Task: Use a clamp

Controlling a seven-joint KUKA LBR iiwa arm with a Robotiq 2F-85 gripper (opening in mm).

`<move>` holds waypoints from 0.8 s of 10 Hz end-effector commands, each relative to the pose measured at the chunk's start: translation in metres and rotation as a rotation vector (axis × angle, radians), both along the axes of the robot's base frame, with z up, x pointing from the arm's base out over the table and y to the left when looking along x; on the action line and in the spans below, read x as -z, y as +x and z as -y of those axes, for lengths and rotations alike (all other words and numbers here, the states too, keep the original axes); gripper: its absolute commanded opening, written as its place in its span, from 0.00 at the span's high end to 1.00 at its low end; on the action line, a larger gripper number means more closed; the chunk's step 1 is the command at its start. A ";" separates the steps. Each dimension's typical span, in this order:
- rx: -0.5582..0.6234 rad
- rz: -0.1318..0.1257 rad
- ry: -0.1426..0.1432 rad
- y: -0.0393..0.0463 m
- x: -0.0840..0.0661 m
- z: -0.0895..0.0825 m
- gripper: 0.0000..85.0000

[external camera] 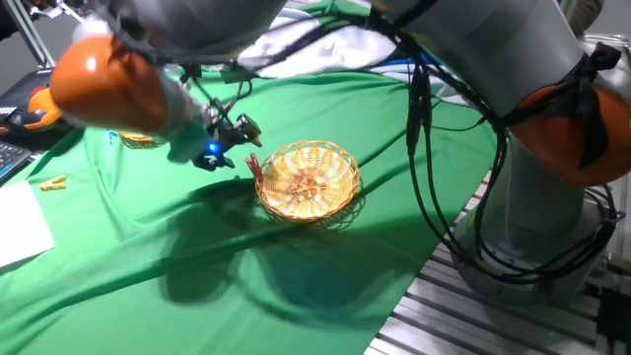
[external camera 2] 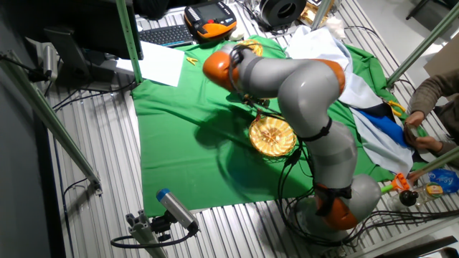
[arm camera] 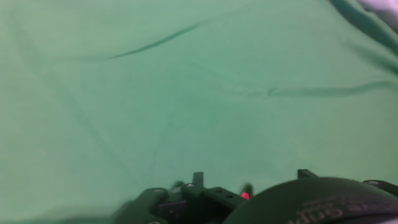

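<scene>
The clamp, a tiny red clip (external camera: pixel 254 163), stands on the left rim of a wicker basket (external camera: pixel 330 158) in the middle of the green cloth. My gripper (external camera: pixel 246 131) hovers just up and left of it, apart from it, with nothing between its fingers, which look spread. In the other fixed view the basket (external camera 2: pixel 283 143) lies under my arm, and the gripper (external camera 2: pixel 255 102) is just above the basket's far rim; the clip is just visible there at the rim. The hand view shows only blurred green cloth (arm camera: pixel 186 93) and dark gripper parts.
A second wicker basket (external camera 2: pixel 249 49) sits at the cloth's far edge, partly hidden by my arm. A yellow clip (external camera: pixel 51 183) lies left near a white paper sheet (external camera: pixel 20 222). An orange teach pendant (external camera 2: pixel 210 18) and keyboard are beyond. The cloth is wrinkled.
</scene>
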State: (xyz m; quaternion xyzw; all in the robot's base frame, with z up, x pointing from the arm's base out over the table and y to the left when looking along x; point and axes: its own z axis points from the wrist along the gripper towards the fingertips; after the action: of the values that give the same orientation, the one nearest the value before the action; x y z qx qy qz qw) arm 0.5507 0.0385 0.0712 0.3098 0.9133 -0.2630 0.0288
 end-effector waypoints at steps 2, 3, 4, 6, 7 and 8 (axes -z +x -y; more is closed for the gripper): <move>-0.031 -0.005 0.065 0.0043 -0.003 0.003 0.40; -0.049 -0.024 0.088 0.0086 -0.006 0.005 0.40; -0.072 -0.037 0.117 0.0138 -0.011 0.009 0.40; -0.118 -0.061 0.199 0.0264 -0.019 0.019 0.60; -0.143 -0.070 0.242 0.0311 -0.021 0.023 0.80; -0.171 -0.082 0.275 0.0354 -0.024 0.028 1.00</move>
State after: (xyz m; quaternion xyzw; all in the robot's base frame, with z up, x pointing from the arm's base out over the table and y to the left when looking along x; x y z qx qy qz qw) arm 0.5874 0.0094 0.0966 0.2185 0.9645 -0.1449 -0.0313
